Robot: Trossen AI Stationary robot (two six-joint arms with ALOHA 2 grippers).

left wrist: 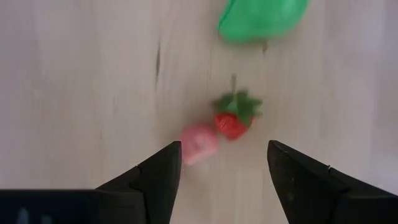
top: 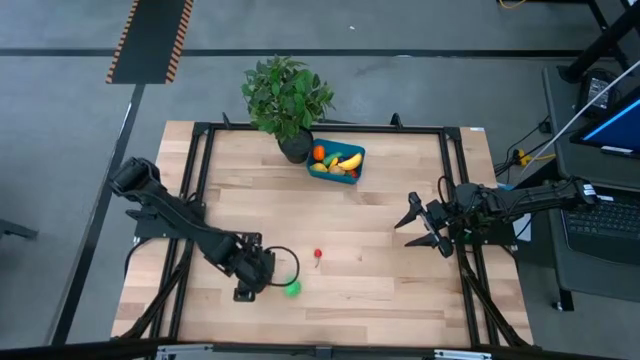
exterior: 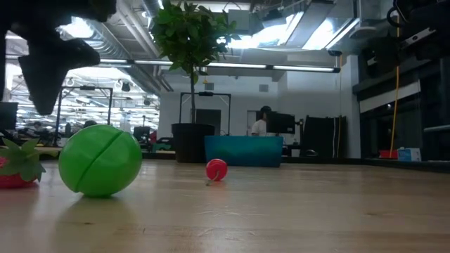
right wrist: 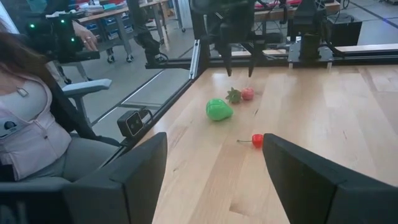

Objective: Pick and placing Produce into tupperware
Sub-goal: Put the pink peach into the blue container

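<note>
Left tool (top: 252, 289): poised over the near edge of the wooden worktop (top: 380, 290), its two dark fingers (left wrist: 158, 180) spread wide and gripping nothing.
Beneath the left tool: a red strawberry with a green leafy cap (left wrist: 234, 117) lies touching a pale pink piece (left wrist: 199, 143), both framed between the parted fingers in the left wrist view.
Green piece: a round green toy (top: 292, 289) rests on the worktop just beside the strawberry; in the low view it sits at the left.
Cherry: a small red piece with a stem (top: 318, 256) sits alone near the middle of the worktop, well apart from both arms.
Tupperware: the teal-blue container (top: 337, 163) stands at the far side of the worktop, just beside a potted plant (top: 287, 98); it holds a yellow banana (top: 349, 160), an orange piece and some green ones.
Right tool (top: 423, 227): hangs over the right side of the worktop, fingers wide apart and empty.
Beyond the worktop: a seated person in a light top (right wrist: 28, 124) shows in the right wrist view.
</note>
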